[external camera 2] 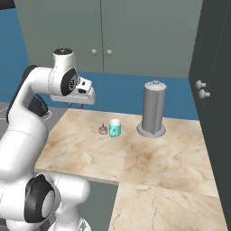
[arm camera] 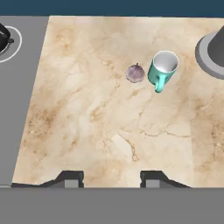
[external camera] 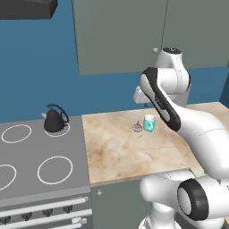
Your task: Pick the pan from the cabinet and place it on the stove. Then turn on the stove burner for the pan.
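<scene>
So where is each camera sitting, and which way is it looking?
Left base view: behind the arm's left, looking forward and down at the stove, kettle and counter; the arm rises lower right.
Right base view: behind its right, over the counter and closed cabinet; the arm rises lower left.
Hand view: on the hand, looking down; open gripper at the bottom.
All three share the teal mug.

Grey-green cabinet [external camera: 120, 36] against a blue wall [external camera: 40, 67]. Grey stove [external camera: 40, 165] marked with white rings, a black kettle [external camera: 54, 120] on it. Beige marbled counter [arm camera: 109, 127] carries a teal mug [arm camera: 162, 70], white inside, and a grey cylinder [external camera 2: 153, 110].
</scene>
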You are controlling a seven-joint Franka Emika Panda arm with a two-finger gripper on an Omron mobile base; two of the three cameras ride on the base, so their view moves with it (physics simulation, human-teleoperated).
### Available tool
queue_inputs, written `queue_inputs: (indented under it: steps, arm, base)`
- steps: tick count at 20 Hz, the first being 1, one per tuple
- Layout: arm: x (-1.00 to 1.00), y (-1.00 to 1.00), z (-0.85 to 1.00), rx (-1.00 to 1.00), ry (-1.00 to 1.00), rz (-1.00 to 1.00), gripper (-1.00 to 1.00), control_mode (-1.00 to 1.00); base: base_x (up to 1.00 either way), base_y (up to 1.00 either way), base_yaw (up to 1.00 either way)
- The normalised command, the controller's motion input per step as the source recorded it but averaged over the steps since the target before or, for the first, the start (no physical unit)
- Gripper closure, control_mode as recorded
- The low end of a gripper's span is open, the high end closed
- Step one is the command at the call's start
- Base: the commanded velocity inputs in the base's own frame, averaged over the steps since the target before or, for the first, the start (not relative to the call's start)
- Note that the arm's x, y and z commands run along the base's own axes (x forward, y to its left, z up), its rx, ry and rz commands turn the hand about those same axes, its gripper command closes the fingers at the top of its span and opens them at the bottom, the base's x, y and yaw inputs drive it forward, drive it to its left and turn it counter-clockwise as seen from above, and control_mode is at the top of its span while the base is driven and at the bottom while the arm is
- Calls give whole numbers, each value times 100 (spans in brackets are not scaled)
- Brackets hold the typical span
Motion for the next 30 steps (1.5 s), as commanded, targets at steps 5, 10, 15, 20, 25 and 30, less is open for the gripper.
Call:
queue_inputs:
  steps: [5,10,15,20,25,30]
  arm:
    - [-4,0,-5,0,0,0,-100,-100]
    - [-22,-24,-13,0,-16,0,-100,-100]
    - [-31,-63,20,0,-28,-1,-100,-100]
    - [-2,-49,51,0,-25,-1,-100,-100]
    - [3,-39,58,0,-23,0,-100,-100]
    - [18,-24,46,0,-22,0,-100,-100]
  base:
    - [0,0,0]
    - [0,0,0]
    - [0,0,0]
    - [0,0,0]
    - [0,0,0]
    - [0,0,0]
